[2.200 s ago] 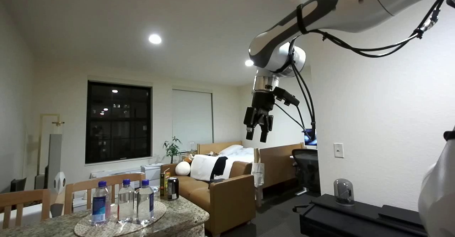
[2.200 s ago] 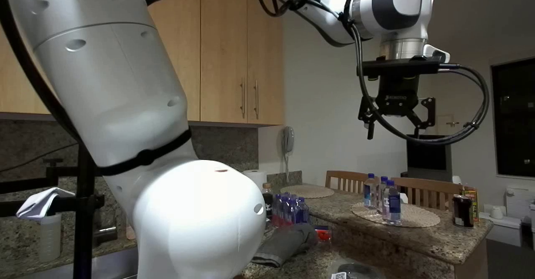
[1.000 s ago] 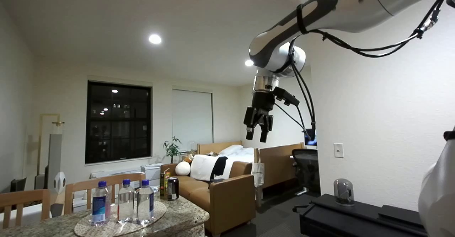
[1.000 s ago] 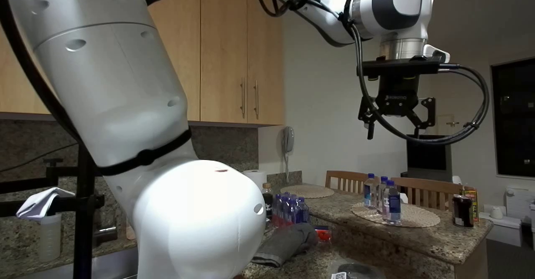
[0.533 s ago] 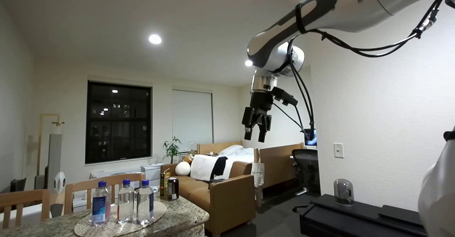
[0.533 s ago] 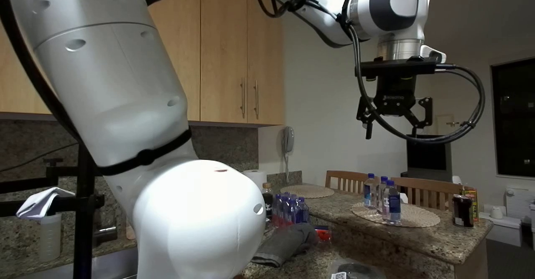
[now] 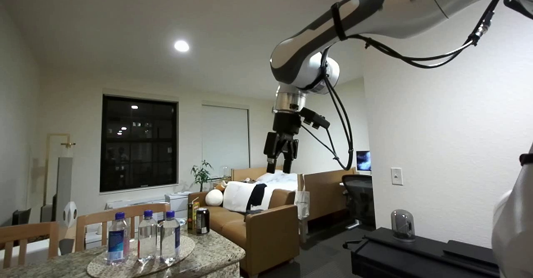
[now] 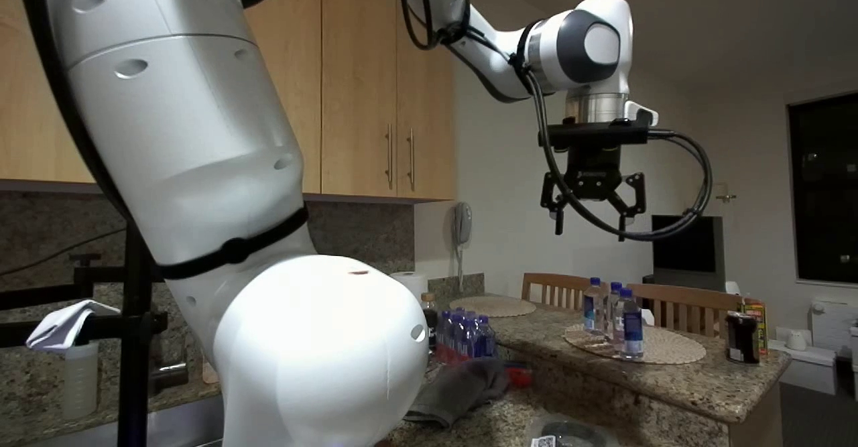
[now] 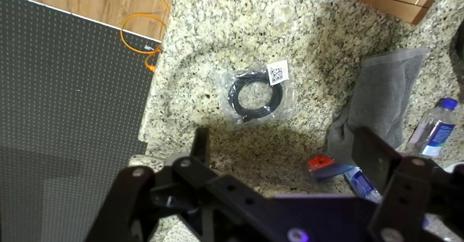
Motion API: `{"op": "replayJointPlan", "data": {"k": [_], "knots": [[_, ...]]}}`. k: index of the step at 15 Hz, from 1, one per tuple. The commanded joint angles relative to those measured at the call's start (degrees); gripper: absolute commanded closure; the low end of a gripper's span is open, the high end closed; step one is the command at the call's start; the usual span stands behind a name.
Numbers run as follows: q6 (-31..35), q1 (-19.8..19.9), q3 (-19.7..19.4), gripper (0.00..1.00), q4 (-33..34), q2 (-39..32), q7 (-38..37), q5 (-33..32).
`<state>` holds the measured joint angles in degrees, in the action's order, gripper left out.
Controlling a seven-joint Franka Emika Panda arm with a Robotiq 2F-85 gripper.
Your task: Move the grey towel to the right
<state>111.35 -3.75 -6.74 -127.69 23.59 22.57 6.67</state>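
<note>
On the speckled stone counter [image 9: 217, 24], the grey towel [image 9: 378, 100] lies in loose folds, seen in the wrist view between a bagged coil of black cable [image 9: 277, 97] and a blue-capped bottle [image 9: 435, 127]. The gripper [image 8: 590, 228] hangs above, spread wide.

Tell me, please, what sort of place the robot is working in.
It looks like a home, probably a small apartment with an open kitchen: wooden wall cabinets suggest the kitchen, and a brown sofa and a bed suggest living space.
</note>
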Motion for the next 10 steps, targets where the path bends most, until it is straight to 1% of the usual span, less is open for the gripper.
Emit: {"op": "replayJointPlan", "data": {"k": [1,4,6,10], "knots": [[6.8,-1.8,3.6,0.00,-4.7,1.5,-2.6,2.4],[10.9,-4.0,7.3,0.00,-7.4,1.6,-6.1,3.3],[13.8,-5.6,10.4,0.00,-9.3,1.3,-9.7,3.0],[20.5,-9.0,16.3,0.00,-11.1,-1.1,-16.8,2.6]]}}
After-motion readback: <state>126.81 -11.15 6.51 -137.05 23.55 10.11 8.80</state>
